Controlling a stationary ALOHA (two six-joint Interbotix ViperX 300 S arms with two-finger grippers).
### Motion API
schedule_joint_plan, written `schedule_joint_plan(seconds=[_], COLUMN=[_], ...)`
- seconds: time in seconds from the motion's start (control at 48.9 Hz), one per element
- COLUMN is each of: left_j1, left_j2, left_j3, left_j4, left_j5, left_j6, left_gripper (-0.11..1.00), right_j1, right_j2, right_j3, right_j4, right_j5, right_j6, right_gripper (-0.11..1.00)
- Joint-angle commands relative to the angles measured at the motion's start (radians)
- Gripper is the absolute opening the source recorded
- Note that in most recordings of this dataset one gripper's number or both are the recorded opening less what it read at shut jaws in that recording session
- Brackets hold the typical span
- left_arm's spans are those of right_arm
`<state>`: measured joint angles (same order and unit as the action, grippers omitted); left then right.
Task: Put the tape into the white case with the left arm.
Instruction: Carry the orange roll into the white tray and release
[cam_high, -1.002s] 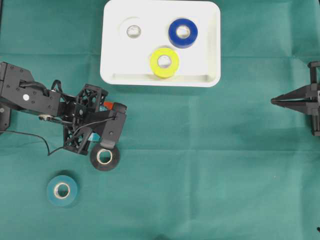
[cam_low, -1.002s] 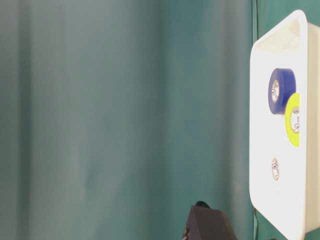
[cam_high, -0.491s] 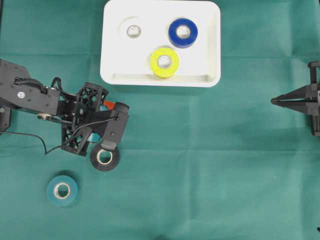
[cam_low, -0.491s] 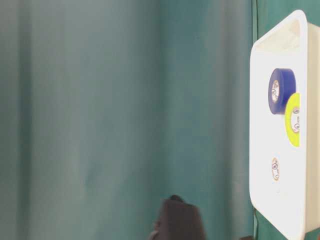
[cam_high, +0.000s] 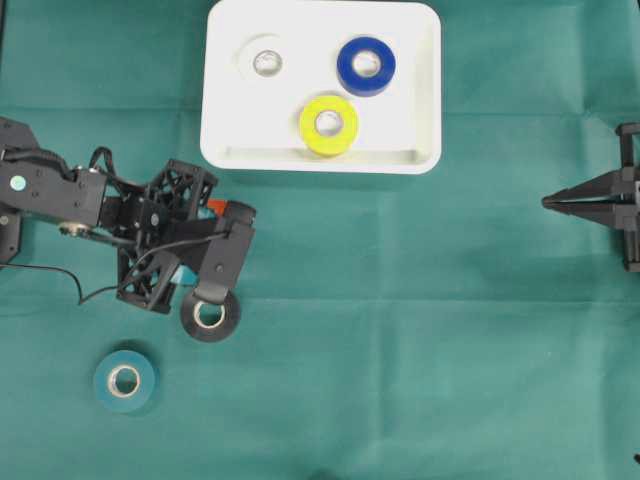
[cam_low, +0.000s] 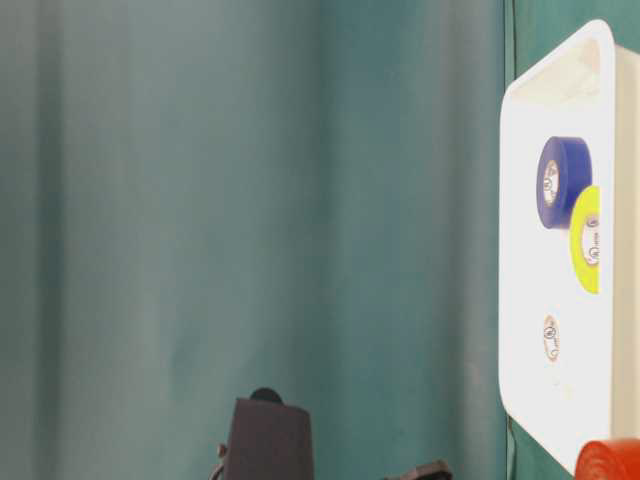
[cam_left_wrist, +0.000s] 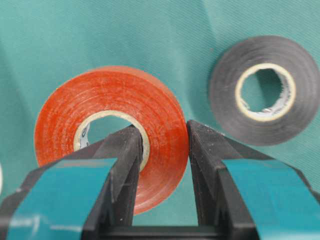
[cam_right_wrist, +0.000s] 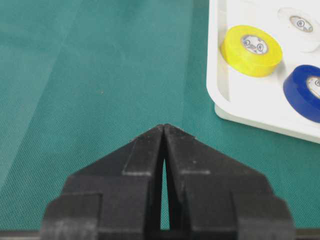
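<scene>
Overhead: left pincer (cam_high: 212, 262) below the case (cam_high: 425, 90), over a black roll (cam_high: 210, 316); yellow roll (cam_high: 328, 124) in the case. Left wrist: pincer pinching the red tape (cam_left_wrist: 112, 132) through its wall, above the bench (cam_left_wrist: 100, 30). Right wrist: right pincer (cam_right_wrist: 164, 127) pressed together, away from the case.

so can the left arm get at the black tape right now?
Probably not as things stand. The left gripper is shut on the red tape, one of its fingers through the core, so it has no free grip. The black tape lies bare on the cloth close by.
</scene>
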<state>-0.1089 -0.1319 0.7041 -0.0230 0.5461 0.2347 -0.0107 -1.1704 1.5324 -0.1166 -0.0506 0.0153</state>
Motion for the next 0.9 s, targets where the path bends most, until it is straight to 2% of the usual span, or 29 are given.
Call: schedule_joint_plan(seconds=[0.0, 0.205, 0.532, 0.88], left_j1=[0.029, 0.137, 0.313, 0.351], left_j2=[-0.011, -0.005, 0.052, 0.098], left_j3=[-0.028, -0.052, -0.11, -0.13], left_j4=[0.005, 0.005, 0.005, 0.005], left_j5=[-0.006, -0.009, -0.071, -0.084], left_j6=[0.002, 0.02, 0.112, 0.121], left_gripper=[0.25, 0.25, 0.25, 0.25], right_j1=[-0.002, -0.002, -0.002, -0.002], right_j2=[0.008, 0.008, 0.008, 0.008], right_j3=[-0.011, -0.011, -0.011, -0.012], right_j4=[-0.002, 0.0, -0.002, -0.002], right_j5=[-0.011, -0.011, -0.011, -0.009], right_j6=[0.002, 0.002, 0.002, 0.002], right_gripper=[-0.1, -0.1, -0.1, -0.1])
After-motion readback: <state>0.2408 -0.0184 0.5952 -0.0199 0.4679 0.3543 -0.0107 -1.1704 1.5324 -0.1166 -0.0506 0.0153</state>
